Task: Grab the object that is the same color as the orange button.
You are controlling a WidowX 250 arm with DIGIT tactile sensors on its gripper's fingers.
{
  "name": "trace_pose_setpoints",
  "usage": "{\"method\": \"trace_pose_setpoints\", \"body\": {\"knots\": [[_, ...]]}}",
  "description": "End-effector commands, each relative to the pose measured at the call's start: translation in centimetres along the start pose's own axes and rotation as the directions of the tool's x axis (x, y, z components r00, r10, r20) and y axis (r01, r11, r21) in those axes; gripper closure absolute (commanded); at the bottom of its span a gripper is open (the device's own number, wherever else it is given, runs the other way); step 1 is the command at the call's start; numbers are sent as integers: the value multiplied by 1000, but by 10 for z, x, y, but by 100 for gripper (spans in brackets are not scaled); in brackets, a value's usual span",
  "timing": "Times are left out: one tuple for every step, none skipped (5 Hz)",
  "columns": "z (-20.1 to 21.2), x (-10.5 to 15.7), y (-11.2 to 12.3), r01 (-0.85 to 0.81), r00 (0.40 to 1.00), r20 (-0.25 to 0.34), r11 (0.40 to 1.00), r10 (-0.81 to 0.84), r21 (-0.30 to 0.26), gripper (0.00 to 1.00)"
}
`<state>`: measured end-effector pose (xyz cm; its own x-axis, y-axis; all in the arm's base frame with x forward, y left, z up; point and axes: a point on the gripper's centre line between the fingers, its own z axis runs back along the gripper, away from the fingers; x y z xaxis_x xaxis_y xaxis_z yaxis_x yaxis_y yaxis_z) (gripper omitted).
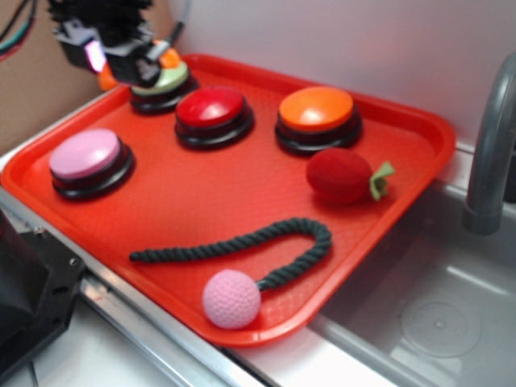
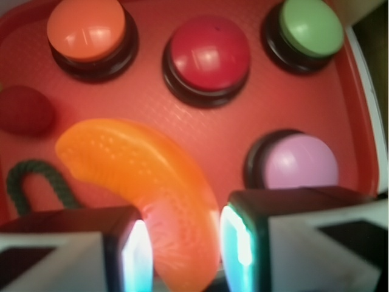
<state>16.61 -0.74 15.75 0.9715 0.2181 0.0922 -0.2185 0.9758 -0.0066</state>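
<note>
Hand (image 2: 181, 243) clamped on glossy orange crescent toy segment (image 2: 152, 194), fingers narrowly apart, segment above red plastic tray (image 2: 213, 137). Orange domed push button (image 2: 86, 30) at 11 o'clock. Exterior view: hand (image 1: 149, 64) at tray's 11 o'clock corner, segment mostly hidden.

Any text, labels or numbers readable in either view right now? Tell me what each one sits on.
None readable in either view.
Orange button, red button, green button, pink button: plain tops, no markings.
Orange segment between the fingers: only ridges and dots, no print.
Tray: textured surface, no logo visible.
Gripper body: too blurred to tell.
</note>
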Motion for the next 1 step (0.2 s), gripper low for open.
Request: {"method": "trace_pose_setpoints", "body": {"knots": [[20, -1, 16, -11, 999, 50, 999, 14, -53, 100]]}}
